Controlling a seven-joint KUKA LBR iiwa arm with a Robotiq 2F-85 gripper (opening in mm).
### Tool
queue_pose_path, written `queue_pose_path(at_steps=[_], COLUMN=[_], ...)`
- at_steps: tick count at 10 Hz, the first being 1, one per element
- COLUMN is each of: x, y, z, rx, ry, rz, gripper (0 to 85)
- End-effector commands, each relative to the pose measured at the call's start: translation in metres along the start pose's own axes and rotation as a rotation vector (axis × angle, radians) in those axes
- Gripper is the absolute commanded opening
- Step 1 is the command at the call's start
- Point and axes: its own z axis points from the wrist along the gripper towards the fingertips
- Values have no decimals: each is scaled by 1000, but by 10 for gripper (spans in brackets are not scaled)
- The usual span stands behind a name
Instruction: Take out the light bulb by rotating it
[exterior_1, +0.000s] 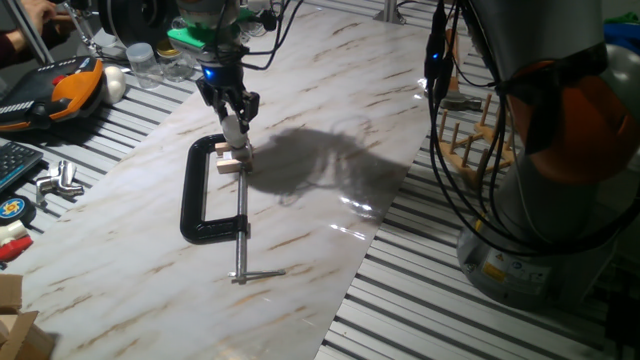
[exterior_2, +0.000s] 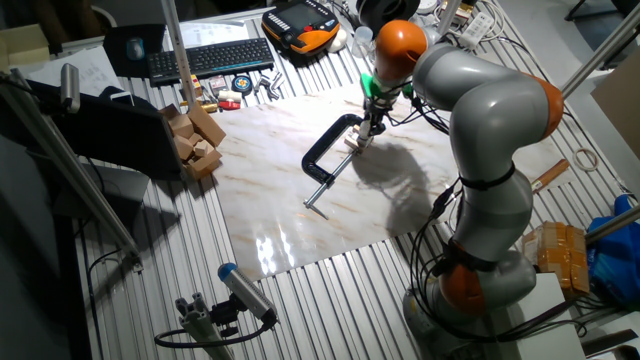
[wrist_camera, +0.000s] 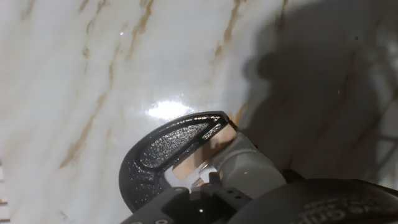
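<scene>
While it stands on the clamped wooden block (exterior_1: 233, 164), the light bulb (exterior_1: 233, 129) sits grasped in the pincer (exterior_1: 232, 122).

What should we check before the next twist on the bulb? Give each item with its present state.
1. tool closed on the light bulb: ok, the fingers sit on both sides of it in one fixed view.
2. Bulb seated in the wooden block: ok, it stands upright on the block.
3. Block held by the C-clamp: ok, it sits between the clamp's ends on the marble board.
4. Threads freed from the socket: cannot tell, the base is hidden.
5. Finger contact in the hand view: cannot tell, the bulb is blurred and too close.
6. Cables away from the clamp: ok.
</scene>
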Motion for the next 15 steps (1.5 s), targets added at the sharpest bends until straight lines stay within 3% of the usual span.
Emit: queue_pose_path(at_steps=[1, 4, 8, 15], x=[0, 0, 0, 0], y=[0, 0, -1, -1], z=[0, 0, 0, -1], rx=[4, 11, -18, -39], ry=[2, 5, -3, -10], rz=[-12, -71, -159, -329], gripper=[0, 0, 0, 0])
